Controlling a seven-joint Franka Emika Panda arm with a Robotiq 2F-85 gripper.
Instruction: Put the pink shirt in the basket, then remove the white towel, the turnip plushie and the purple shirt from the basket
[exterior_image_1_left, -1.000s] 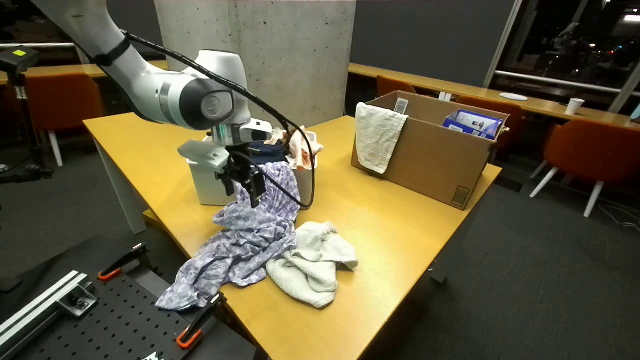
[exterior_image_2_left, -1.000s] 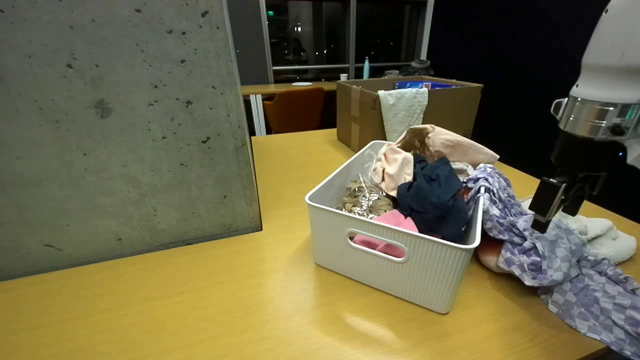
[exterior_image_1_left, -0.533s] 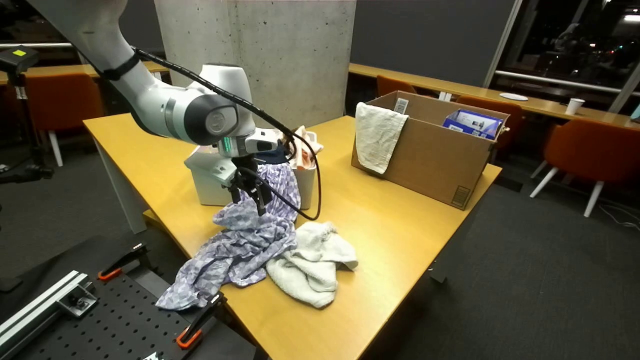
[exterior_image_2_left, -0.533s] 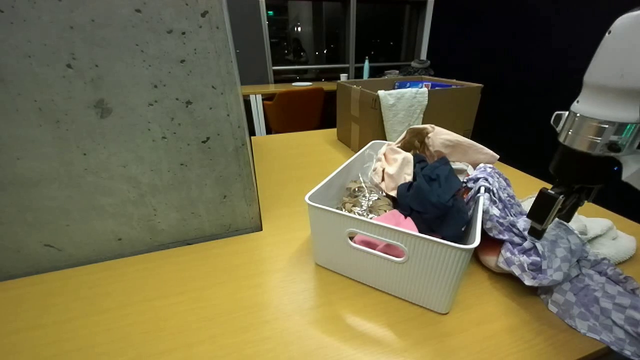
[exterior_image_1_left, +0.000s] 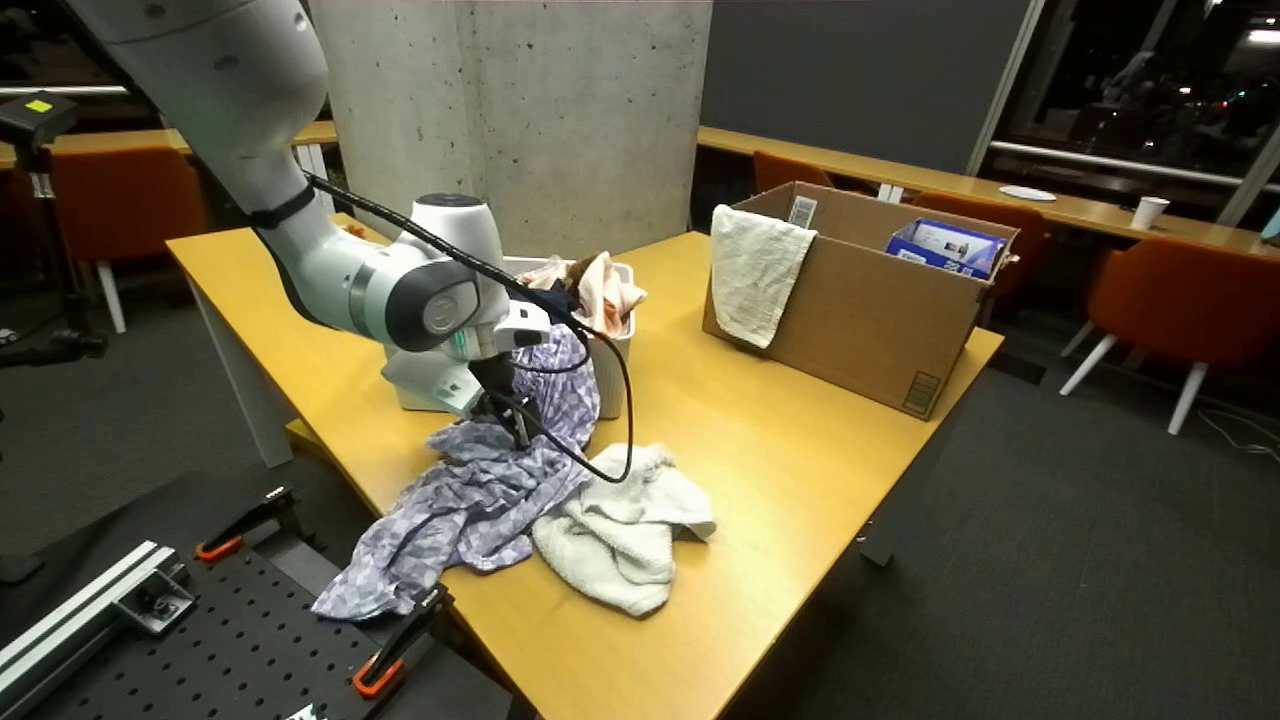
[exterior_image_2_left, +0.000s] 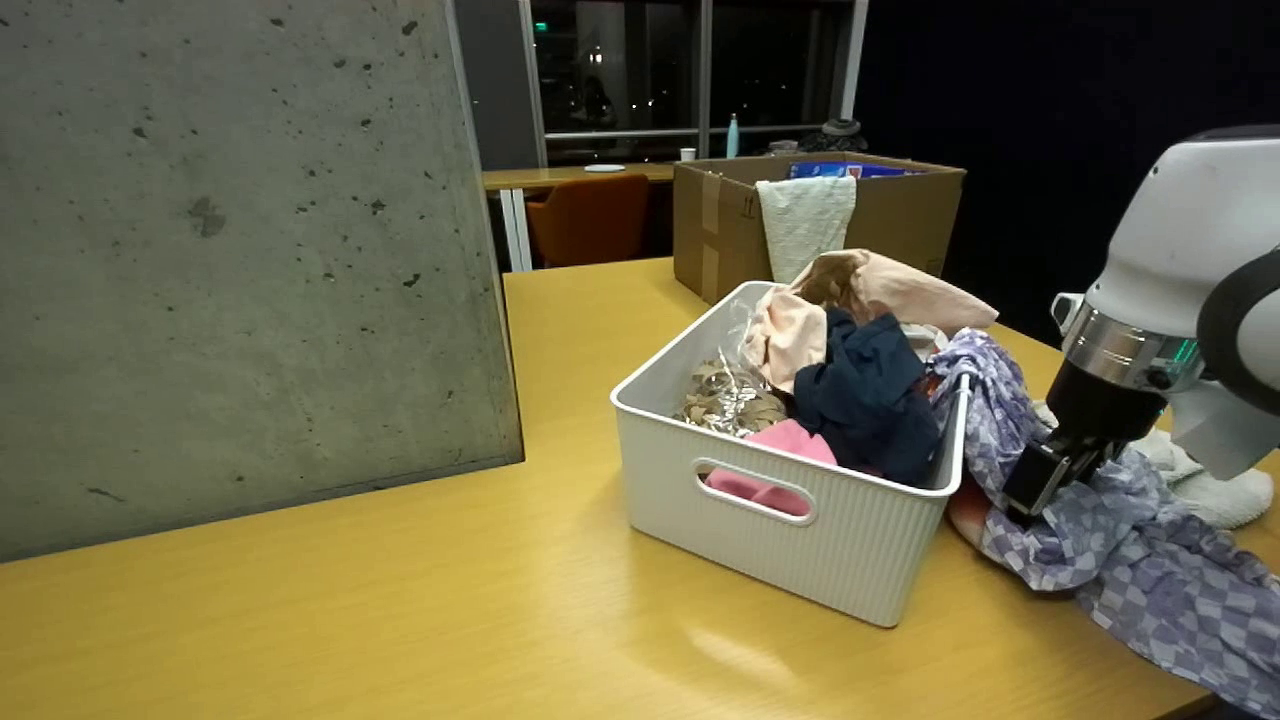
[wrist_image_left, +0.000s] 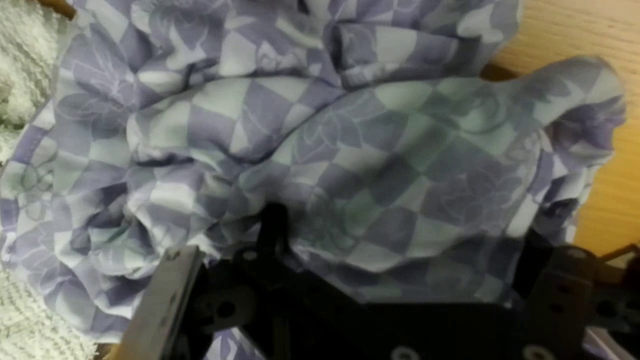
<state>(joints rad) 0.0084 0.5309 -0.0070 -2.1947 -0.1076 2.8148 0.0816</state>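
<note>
Purple shirt (exterior_image_1_left: 475, 490): upper end lies over the rim of the basket (exterior_image_2_left: 780, 545); remainder is bunched on the surface (exterior_image_2_left: 350, 620), lower end extending past the edge.
End effector (wrist_image_left: 404, 245): positioned at the bunched part of the purple shirt, outside the basket; fingers spread, loose cloth between them, nothing pinched.
White towel (exterior_image_1_left: 640, 540): on the surface, outside the basket, beside the purple shirt.
Red-and-white object (exterior_image_2_left: 968, 512): at the foot of the basket, partly covered by the purple shirt; probably the turnip plushie, hence already out.
Pink cloth (exterior_image_2_left: 795, 440) and peach garment (exterior_image_2_left: 890, 285): both in the basket; which one is the pink shirt cannot be told. Insertion is judged complete.
Purple shirt removal: judged the step in hand and the last outstanding.
Next grip: bring the fingers together on a fold; confirm the pinch; draw the cloth away from the basket until the upper end clears the rim.
Slack cloth: a short pull may take up folds only; allow long travel.
</note>
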